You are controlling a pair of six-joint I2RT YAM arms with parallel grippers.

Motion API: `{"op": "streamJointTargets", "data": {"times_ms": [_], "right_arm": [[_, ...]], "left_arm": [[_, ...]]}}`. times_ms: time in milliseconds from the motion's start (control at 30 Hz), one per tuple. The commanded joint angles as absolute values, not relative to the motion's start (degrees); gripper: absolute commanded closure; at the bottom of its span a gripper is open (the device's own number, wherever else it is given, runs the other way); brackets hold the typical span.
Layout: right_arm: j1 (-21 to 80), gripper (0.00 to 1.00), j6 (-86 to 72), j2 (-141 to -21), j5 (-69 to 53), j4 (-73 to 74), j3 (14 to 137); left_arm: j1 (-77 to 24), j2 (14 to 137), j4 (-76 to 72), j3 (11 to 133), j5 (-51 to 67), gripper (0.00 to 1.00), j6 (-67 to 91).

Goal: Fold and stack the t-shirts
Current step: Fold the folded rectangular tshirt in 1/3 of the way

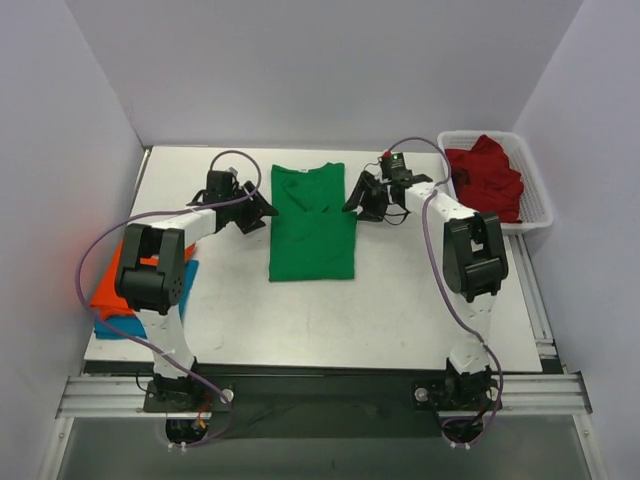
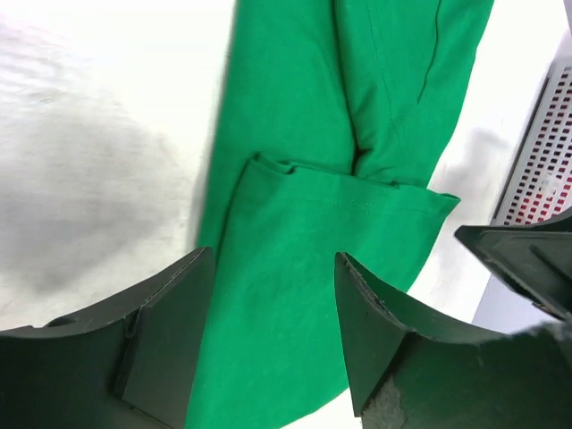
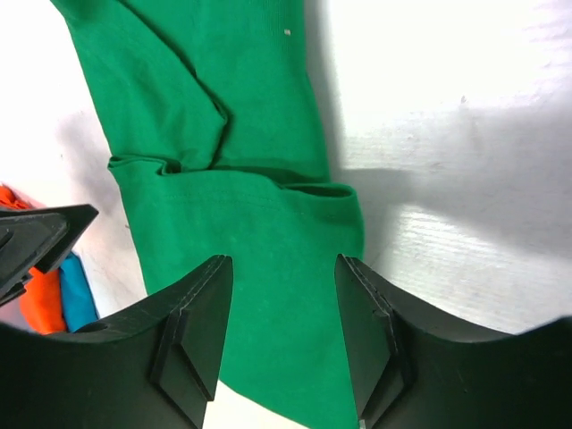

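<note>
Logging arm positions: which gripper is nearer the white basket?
Right. The right gripper sits between the green t-shirt and the basket; the left gripper is on the shirt's far side, left of it.

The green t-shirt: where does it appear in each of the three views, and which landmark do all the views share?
Top external: the green t-shirt lies flat in the middle of the white table.
Left wrist: it fills the middle of the picture, from the top edge to the bottom edge.
Right wrist: it runs from the top left down to the bottom middle.
Shared landmark: the white table, bare beside the shirt in every view.
</note>
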State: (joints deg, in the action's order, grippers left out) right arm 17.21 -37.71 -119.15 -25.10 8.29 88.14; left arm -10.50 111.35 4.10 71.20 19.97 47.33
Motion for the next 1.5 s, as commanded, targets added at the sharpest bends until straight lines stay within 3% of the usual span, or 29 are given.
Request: {"op": "streamJointTargets", "data": {"times_ms": [0,100,200,500,1100,1467], "right_arm": [[17.22,0.5,-34.19,-115.14,-24.71,11.16,90.71],[18.71,0.52,-33.31,-112.77,-21.11,12.48,88.77],[20.3,0.58,-32.96,-111.54,-16.55,13.71,86.85],[20.48,0.59,-33.13,-114.6,-14.23,14.06,87.1],[30.5,0.61,-36.82,-111.09,-11.25,10.99,78.33],[32.87,0.62,-38.58,-110.39,-9.5,7.91,69.01]], "left_arm": [[-9.84,104.95,-0.79,69.09,19.6,0.34,46.23],[-11.42,102.57,-0.97,67.85,19.16,0.37,46.06],[-13.97,102.65,-0.18,68.03,18.89,0.5,45.53],[-21.52,108.01,-1.93,69.96,19.68,0.67,46.41],[-20.74,120.41,-17.05,73.83,25.93,0.69,54.75],[-20.65,125.07,-8.8,75.59,17.94,0.73,54.32]]}}
